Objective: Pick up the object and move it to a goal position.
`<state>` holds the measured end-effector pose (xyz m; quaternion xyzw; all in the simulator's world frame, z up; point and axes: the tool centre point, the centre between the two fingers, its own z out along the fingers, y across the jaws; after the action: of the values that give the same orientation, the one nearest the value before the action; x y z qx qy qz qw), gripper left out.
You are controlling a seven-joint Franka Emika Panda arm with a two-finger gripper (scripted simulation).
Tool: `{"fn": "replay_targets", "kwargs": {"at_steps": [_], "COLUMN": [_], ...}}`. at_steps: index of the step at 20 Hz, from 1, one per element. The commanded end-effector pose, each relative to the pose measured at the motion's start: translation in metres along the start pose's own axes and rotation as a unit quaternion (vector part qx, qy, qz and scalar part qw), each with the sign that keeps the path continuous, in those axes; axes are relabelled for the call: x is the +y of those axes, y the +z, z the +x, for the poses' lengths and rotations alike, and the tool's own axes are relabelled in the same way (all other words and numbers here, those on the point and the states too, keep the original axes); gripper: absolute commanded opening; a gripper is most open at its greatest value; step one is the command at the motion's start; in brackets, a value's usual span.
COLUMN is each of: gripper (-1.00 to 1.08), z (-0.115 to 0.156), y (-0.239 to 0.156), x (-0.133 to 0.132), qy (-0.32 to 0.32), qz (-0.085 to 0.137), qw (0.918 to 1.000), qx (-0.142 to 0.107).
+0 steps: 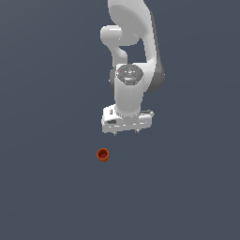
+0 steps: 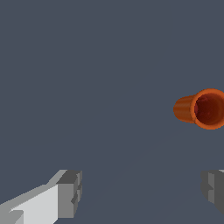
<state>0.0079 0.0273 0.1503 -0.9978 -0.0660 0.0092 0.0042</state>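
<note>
1. The cup (image 1: 103, 154) sits on the dark worktop (image 1: 47, 187), apart from the hand (image 1: 126, 132) and off toward the exterior view's left of it. In the wrist view the cup (image 2: 202, 109) shows its open mouth and ribbed side, so it seems to be tipped or lying over, though the angle makes that uncertain.
2. The hand (image 2: 142, 192) is spread wide and empty, with nothing between its fingers (image 2: 70, 192).
3. Likely risk: the cup is off the hand's centre line, so a straight descent would miss it or clip the rim and roll it away.
4. If it does lie on its side, closing across the tapered wall could squeeze it out of the grip.
5. Hard to make out: one finger is cut off at the wrist view's edge, the fingertips are barely visible in the exterior view, and no goal marker shows in either view.
</note>
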Motion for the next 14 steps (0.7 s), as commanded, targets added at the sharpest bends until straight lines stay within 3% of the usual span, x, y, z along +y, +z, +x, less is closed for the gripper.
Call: {"fn": "replay_targets", "kwargs": {"at_steps": [1, 14], "gripper": [1.0, 1.0], "z": [0.006, 0.041], "y": [0.005, 0.043], "x": [0.01, 0.085], "qy": [-0.013, -0.11], "qz": [-0.001, -0.004], "qw": [0.9999, 0.9939], "qx": [0.001, 0.006]}}
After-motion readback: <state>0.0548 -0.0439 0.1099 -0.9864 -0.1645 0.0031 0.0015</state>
